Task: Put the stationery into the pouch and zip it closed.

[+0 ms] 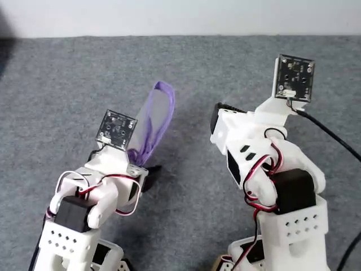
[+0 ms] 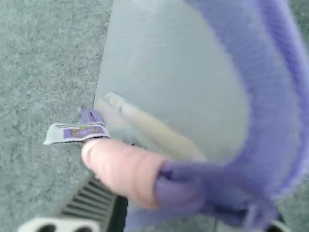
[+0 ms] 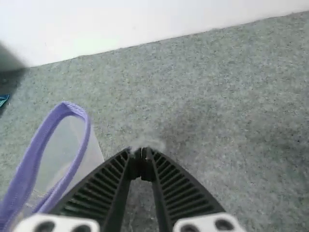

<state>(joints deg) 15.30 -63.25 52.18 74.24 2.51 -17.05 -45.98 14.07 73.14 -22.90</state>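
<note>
The pouch [image 1: 155, 118] stands left of the right arm [image 1: 265, 164], pencil [image 2: 149, 128] inside.

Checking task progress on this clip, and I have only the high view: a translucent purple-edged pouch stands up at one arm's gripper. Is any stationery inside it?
Observer: Yes. The left wrist view shows a pale cream stick lying inside the translucent purple-edged pouch, seen through its wall.
Operator: Anything else there?
Observer: A pink round-ended cylinder sits at the pouch's purple edge; whether it is fully inside, I cannot tell.
Operator: And the other arm's gripper?
Observer: The right gripper is shut with nothing in it, over grey carpet.
</note>
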